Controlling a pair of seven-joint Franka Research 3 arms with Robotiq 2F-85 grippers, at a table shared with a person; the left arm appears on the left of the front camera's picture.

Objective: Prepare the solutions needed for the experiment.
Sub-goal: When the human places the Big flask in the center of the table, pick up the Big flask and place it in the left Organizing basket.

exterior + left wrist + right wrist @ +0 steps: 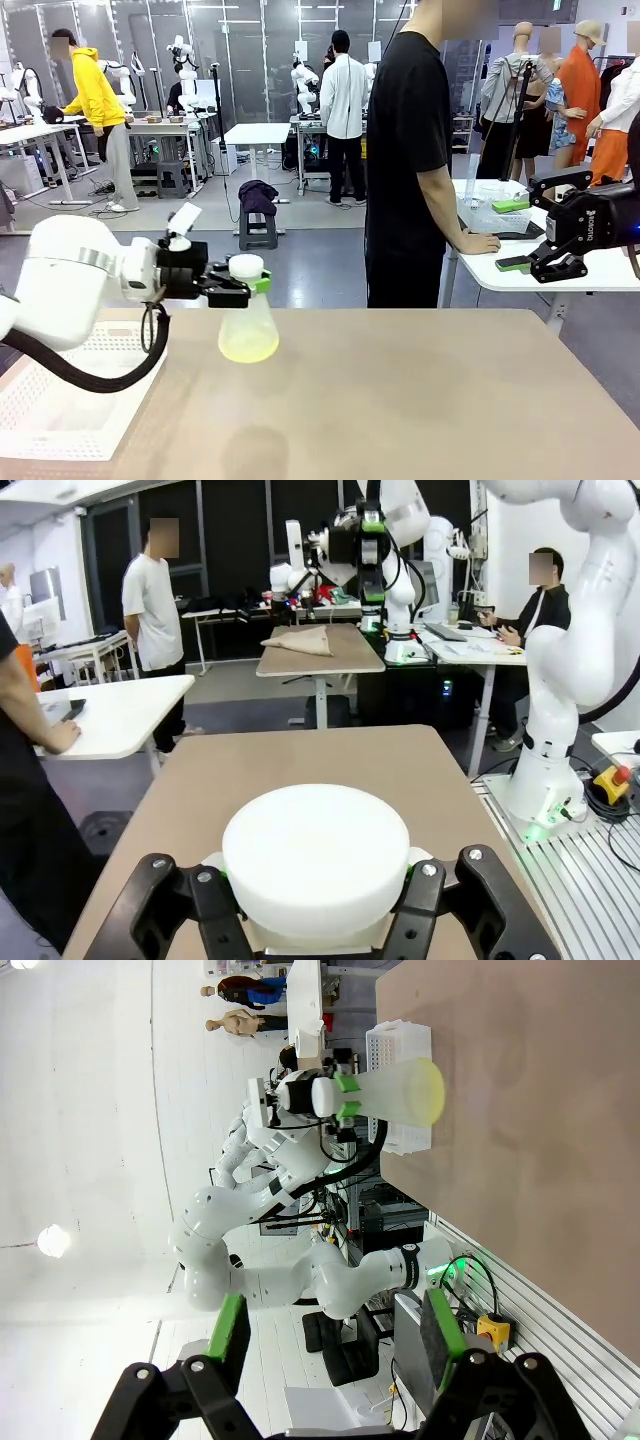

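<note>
The left hand [240, 285] is clamped on the neck of a capped conical flask [248, 330] held just above the desk [400, 400] at its 9 o'clock side. The pale yellow-green solution [249, 348] sits in its base. The right hand [530, 262] hangs open at 3 o'clock, empty. The step in hand appears to be carrying or swirling — next, likely a level set-down.

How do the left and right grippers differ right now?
The left gripper is shut on the flask neck, holding it above the table; the right gripper is open and empty. Left hangs over the table, right off its far right edge. Both have green pads.
</note>
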